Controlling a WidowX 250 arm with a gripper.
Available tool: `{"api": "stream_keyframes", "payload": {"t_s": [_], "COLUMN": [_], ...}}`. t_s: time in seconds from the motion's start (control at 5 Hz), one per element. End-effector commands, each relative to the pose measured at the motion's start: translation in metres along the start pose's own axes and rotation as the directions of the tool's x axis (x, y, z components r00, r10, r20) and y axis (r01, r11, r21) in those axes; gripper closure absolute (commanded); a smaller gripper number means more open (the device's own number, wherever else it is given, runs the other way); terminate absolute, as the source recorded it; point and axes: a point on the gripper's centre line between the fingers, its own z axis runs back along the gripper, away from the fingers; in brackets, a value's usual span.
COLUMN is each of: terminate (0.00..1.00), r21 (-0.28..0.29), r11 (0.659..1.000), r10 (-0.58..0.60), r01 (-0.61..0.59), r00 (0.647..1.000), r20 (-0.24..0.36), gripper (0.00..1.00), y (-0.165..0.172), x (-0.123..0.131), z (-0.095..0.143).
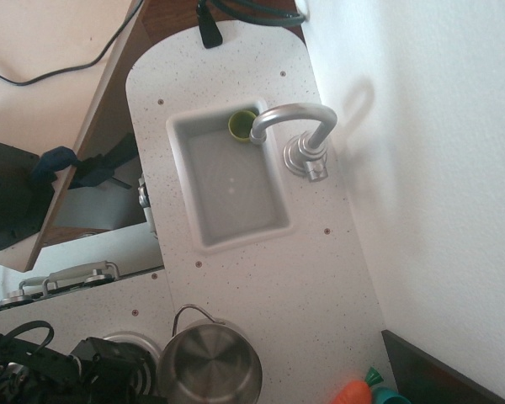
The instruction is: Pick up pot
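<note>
The pot (209, 366), round, shiny steel with a brushed inside, stands upright on the speckled white counter (269, 278) at the bottom of the view, below the sink. Its thin wire loop handle (195, 311) points toward the sink. My gripper (109, 364) is the black mass at the bottom left, just left of the pot and partly cut off by the frame edge. Its fingers do not show clearly, and I cannot tell whether it touches the pot.
A white sink (236, 181) holds a small yellow-green cup (240, 125) in its far corner, under the curved silver faucet (299, 126). An orange and teal toy (358, 392) and a dark panel (442, 374) are at the bottom right. A white wall runs along the right.
</note>
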Motion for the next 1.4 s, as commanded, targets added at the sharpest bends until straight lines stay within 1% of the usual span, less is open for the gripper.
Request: {"api": "stream_keyframes", "payload": {"t_s": [0.0, 0.2, 0.4, 0.6, 0.8, 1.2], "terminate": [0.0, 0.0, 0.0, 0.0, 0.0, 0.0], "r21": [0.0, 0.008, 0.005, -0.027, -0.027, 0.004], "r11": [1.0, 1.0, 0.999, 0.983, 0.975, 0.974], "r10": [0.0, 0.028, 0.053, 0.181, 0.219, 0.22], "r01": [0.0, -0.028, -0.053, -0.179, -0.218, -0.225], "r00": [1.0, 0.999, 0.992, 0.96, 0.953, 0.956], "r20": [0.0, 0.032, 0.115, 0.215, 0.209, 0.192], "gripper": [0.0, 0.0, 0.0, 0.0, 0.0, 0.0], "y": [0.0, 0.002, -0.001, 0.003, 0.012, 0.009], "x": [0.0, 0.001, -0.003, -0.004, 0.001, 0.007], "z": [0.0, -0.002, -0.004, -0.001, -0.007, -0.012]}}
